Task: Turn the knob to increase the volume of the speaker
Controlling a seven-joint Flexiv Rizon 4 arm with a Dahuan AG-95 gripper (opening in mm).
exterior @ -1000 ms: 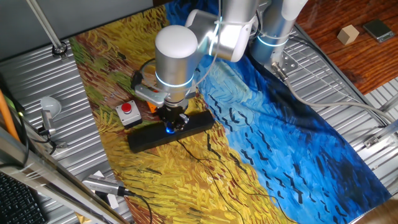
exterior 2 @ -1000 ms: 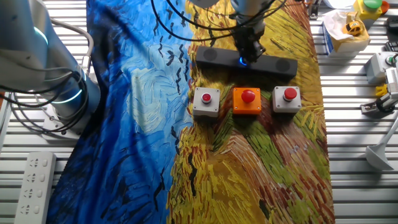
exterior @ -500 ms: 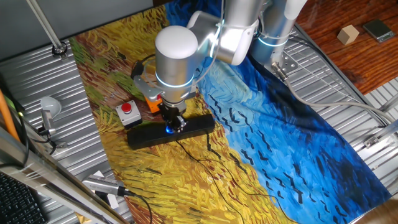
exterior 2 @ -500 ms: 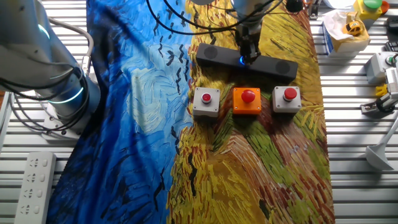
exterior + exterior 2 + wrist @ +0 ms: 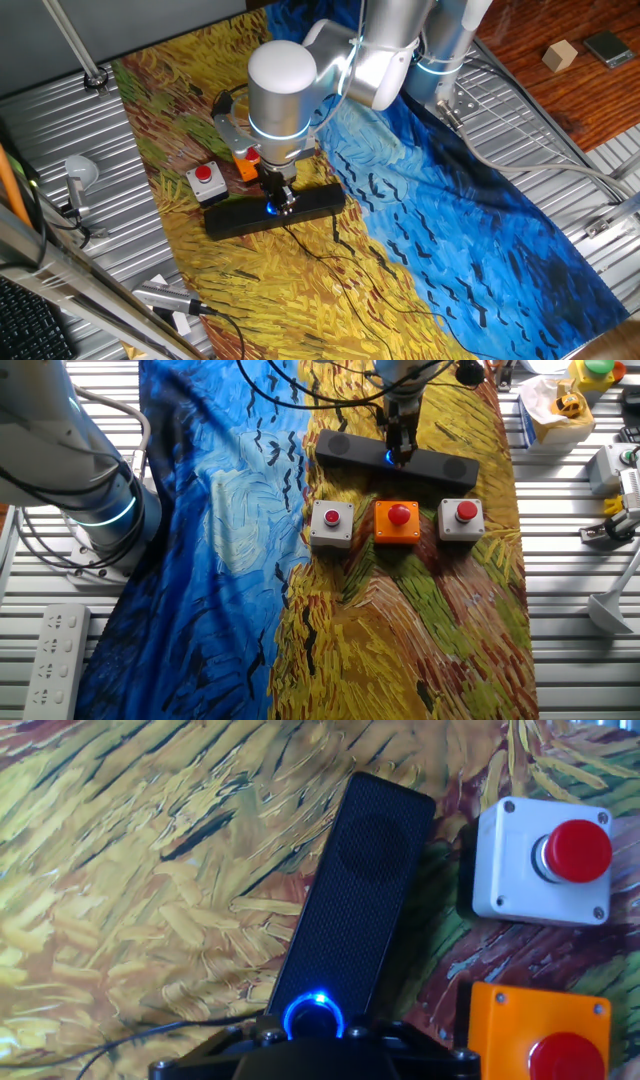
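Note:
The speaker (image 5: 235, 222) is a long black bar lying on the yellow painted cloth; it also shows in the other fixed view (image 5: 345, 448) and in the hand view (image 5: 355, 910). Its knob (image 5: 314, 1016) glows with a blue ring at the middle of the bar, and the glow shows in both fixed views, in one (image 5: 271, 208) and in the other (image 5: 387, 456). My gripper (image 5: 312, 1032) points straight down onto the knob, its fingers closed around it. In the fixed views the gripper (image 5: 279, 198) (image 5: 401, 452) hides most of the knob.
Three red-button boxes stand in a row beside the speaker: grey (image 5: 332, 523), orange (image 5: 398, 522) and grey (image 5: 462, 520). Two show in the hand view, a white one (image 5: 540, 855) and an orange one (image 5: 535, 1035). A thin black cable (image 5: 330, 255) runs from the speaker across the cloth.
The hand has rotated about its vertical axis while staying on the knob. The speaker has turned slightly, and the button boxes have not moved.

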